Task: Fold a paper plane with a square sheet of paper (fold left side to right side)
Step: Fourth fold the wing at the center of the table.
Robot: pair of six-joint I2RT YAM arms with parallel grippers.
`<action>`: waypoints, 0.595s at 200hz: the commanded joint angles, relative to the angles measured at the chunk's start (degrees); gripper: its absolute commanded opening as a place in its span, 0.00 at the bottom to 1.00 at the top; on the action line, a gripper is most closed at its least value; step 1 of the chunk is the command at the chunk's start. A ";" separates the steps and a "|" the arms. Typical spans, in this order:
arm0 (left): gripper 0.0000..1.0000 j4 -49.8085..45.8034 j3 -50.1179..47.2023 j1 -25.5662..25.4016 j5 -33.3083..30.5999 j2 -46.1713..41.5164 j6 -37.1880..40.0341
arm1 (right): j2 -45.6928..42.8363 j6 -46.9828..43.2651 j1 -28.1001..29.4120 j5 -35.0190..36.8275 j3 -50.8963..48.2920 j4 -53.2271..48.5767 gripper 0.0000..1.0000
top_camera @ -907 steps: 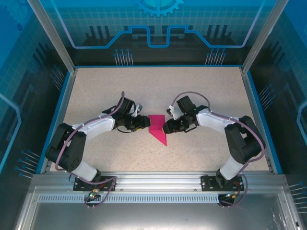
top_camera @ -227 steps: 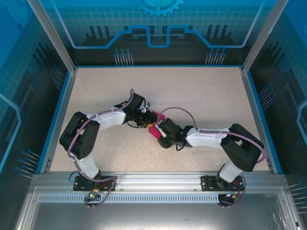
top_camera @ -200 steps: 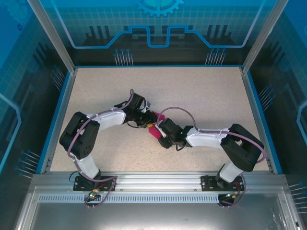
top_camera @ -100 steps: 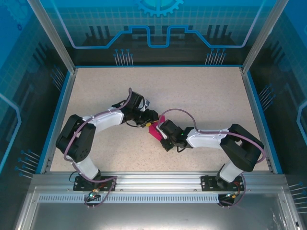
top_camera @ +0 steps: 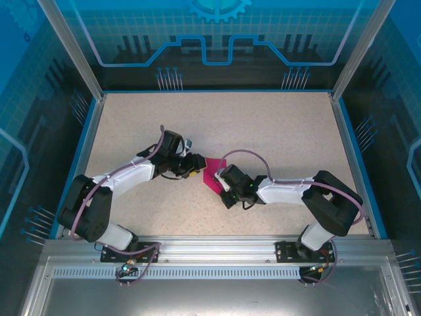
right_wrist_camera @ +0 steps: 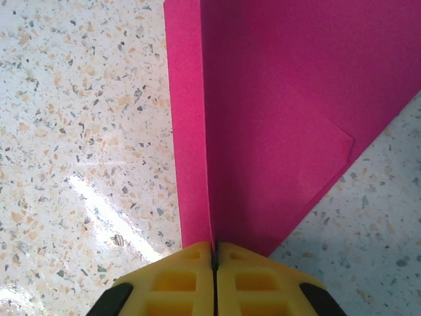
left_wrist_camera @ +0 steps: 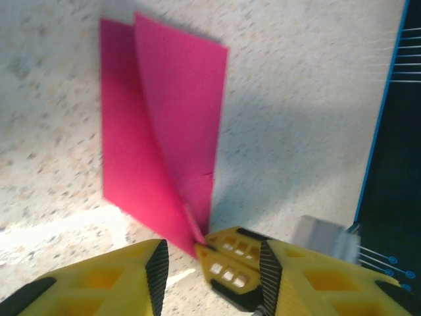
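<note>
Folded magenta paper [top_camera: 212, 176] on speckled table [top_camera: 263, 125]

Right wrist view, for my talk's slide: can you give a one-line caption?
Right gripper shut on the fold of the folded magenta paper, which lies on the speckled table.

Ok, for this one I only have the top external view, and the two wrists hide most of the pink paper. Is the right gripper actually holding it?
Observer: Yes. In the right wrist view the right gripper is shut on the folded pink paper, and a crease runs straight into the seam between its tips.
Operator: And the left gripper?
Observer: The left gripper is open, its jaws apart above the table, with nothing clamped.
Operator: Is the paper lying flat?
Observer: No. In the left wrist view one flap lifts off the layer beneath and casts a shadow on the table.
</note>
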 commanded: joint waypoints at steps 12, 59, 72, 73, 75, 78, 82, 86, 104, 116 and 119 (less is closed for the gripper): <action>0.35 4.82 -4.55 0.15 0.90 1.48 -2.60 | -0.12 0.94 -0.72 -3.21 -1.93 -0.69 0.06; 0.34 8.09 -1.57 -1.38 2.07 8.29 -3.13 | -0.21 0.91 -1.21 -3.65 -2.17 -0.57 0.07; 0.34 8.34 -0.52 -1.70 2.07 10.05 -3.13 | -0.26 0.95 -1.18 -3.67 -2.28 -0.52 0.06; 0.34 8.41 -0.48 -1.73 2.03 10.21 -3.13 | -0.27 0.96 -1.16 -3.66 -2.31 -0.50 0.07; 0.34 8.44 -0.30 -1.80 2.04 10.49 -3.12 | -0.27 0.96 -1.24 -3.72 -2.29 -0.55 0.07; 0.34 8.56 -0.11 -1.89 2.01 10.84 -3.12 | -0.32 0.96 -1.28 -3.76 -2.31 -0.56 0.06; 0.34 8.66 0.10 -1.92 2.03 11.36 -3.20 | -0.36 0.96 -1.29 -3.74 -2.39 -0.48 0.07; 0.34 8.78 0.31 -1.97 2.10 11.86 -3.22 | -0.36 0.91 -1.33 -3.74 -2.49 -0.48 0.07; 0.34 9.73 1.08 -2.27 2.35 13.76 -3.51 | -0.45 0.96 -1.42 -4.08 -2.65 -0.39 0.06; 0.34 10.34 1.48 -2.54 2.60 14.77 -3.81 | -0.49 0.91 -1.58 -4.30 -2.69 -0.34 0.06; 0.34 10.41 1.57 -2.62 2.64 14.98 -3.91 | -0.45 0.92 -1.52 -4.28 -2.69 -0.31 0.07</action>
